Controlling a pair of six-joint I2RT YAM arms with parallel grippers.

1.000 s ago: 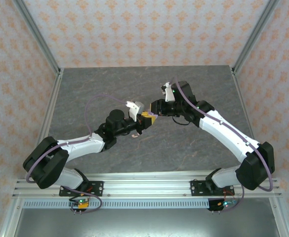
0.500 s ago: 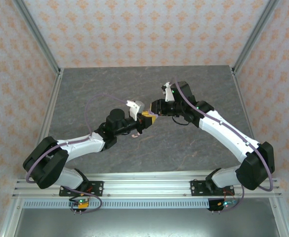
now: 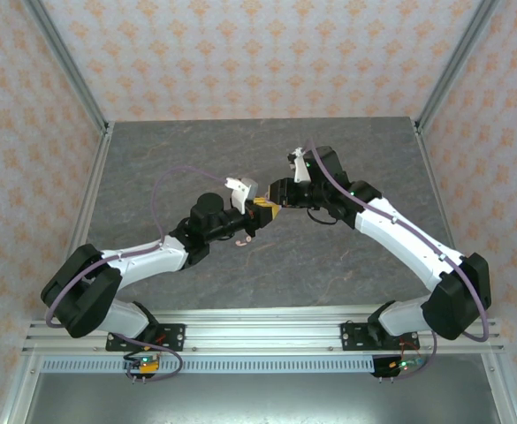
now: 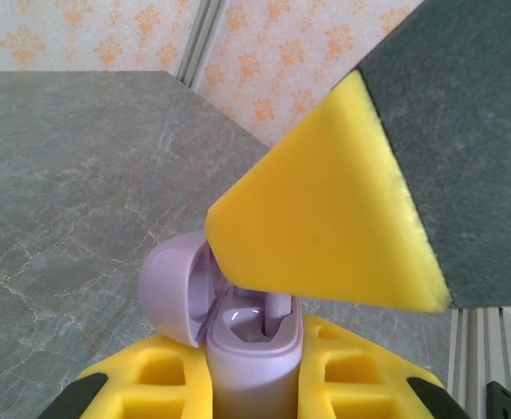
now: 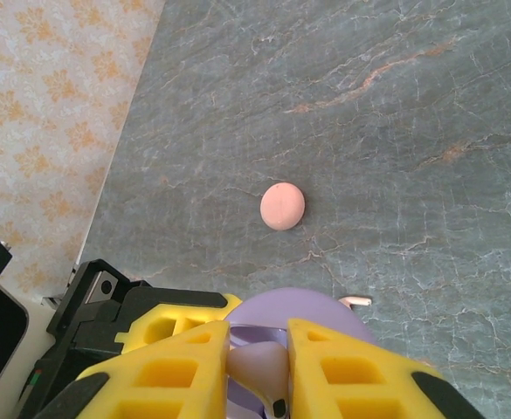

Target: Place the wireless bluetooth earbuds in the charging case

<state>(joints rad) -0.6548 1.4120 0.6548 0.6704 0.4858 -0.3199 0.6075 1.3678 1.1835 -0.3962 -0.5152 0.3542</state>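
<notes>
My left gripper [image 4: 253, 384] is shut on a lilac purple charging case [image 4: 251, 353], upright between its yellow fingers [image 4: 155, 380], with the lid [image 4: 175, 292] hinged open to the left. My right gripper [image 5: 259, 353] is shut on a lilac earbud [image 5: 259, 367] right above the case's open lid [image 5: 312, 307]. In the left wrist view the earbud's stem [image 4: 277, 307] reaches down into the case's right socket under the right gripper's yellow finger [image 4: 325, 227]. In the top view the left gripper [image 3: 256, 213] and right gripper [image 3: 272, 207] meet mid-table.
A round pale pink case [image 5: 282, 207] lies shut on the grey table [image 5: 395, 131] on the near side of the left gripper. A small pale pink earbud [image 5: 356, 301] lies on the table below the left gripper. Patterned walls and metal posts [image 3: 68, 66] ring the table.
Both grippers have barely moved. Their grips are unchanged.
</notes>
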